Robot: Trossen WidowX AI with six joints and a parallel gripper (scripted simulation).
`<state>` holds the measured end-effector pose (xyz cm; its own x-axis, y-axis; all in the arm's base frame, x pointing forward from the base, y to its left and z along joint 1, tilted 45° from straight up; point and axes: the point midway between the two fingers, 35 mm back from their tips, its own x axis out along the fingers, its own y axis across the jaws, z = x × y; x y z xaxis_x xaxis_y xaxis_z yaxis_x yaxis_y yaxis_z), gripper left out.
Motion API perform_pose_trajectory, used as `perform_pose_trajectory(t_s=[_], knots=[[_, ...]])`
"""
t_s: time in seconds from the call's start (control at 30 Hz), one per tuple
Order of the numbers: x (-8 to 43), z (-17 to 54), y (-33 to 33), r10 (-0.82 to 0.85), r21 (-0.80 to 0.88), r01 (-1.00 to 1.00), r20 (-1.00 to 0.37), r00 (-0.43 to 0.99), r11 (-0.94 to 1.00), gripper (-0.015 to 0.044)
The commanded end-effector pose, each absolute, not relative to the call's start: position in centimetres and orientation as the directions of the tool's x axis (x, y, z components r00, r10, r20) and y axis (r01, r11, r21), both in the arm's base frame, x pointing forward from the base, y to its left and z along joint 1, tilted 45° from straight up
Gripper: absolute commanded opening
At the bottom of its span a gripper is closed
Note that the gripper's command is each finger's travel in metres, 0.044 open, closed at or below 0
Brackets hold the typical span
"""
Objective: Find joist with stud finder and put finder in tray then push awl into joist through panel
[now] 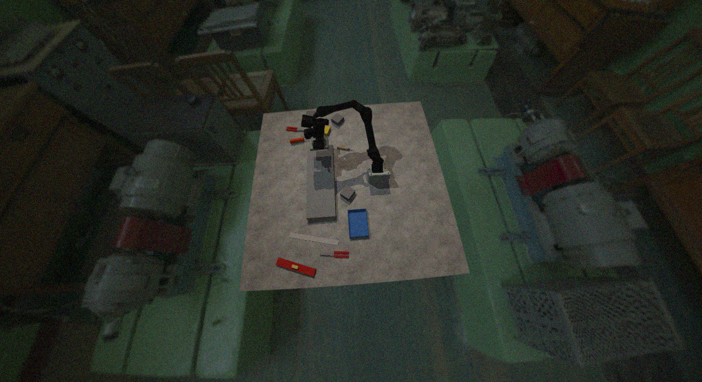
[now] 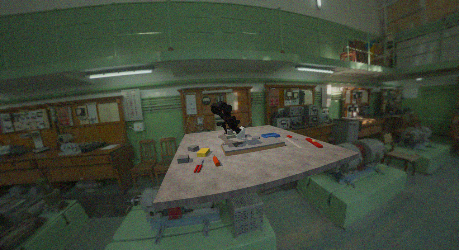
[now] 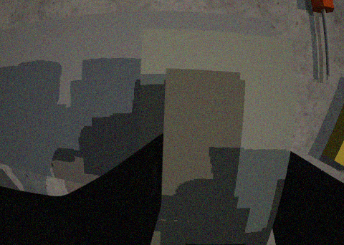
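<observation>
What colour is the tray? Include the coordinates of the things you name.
Solid blue; the tray (image 1: 358, 224) (image 2: 270, 135) shows best in the top view.
</observation>
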<state>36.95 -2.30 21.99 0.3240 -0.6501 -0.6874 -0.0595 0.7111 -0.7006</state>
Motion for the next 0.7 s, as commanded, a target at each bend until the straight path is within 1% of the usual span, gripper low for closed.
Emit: perform_pose_trajectory(t_s=[0.0, 0.17, 0.43, 0.67], knots=[[36.8, 23.2, -1.2, -0.651, -0.704, -0.052, -0.68, 0.337, 0.709, 0.0], [37.3, 22.2, 0.1, -0.632, -0.696, -0.1, -0.696, 0.342, 0.711, 0.0], [38.2, 17.0, 6.8, -0.547, -0.644, -0.324, -0.762, 0.346, 0.693, 0.0], [37.5, 12.2, 12.7, -0.482, -0.58, -0.51, -0.813, 0.326, 0.635, 0.0]])
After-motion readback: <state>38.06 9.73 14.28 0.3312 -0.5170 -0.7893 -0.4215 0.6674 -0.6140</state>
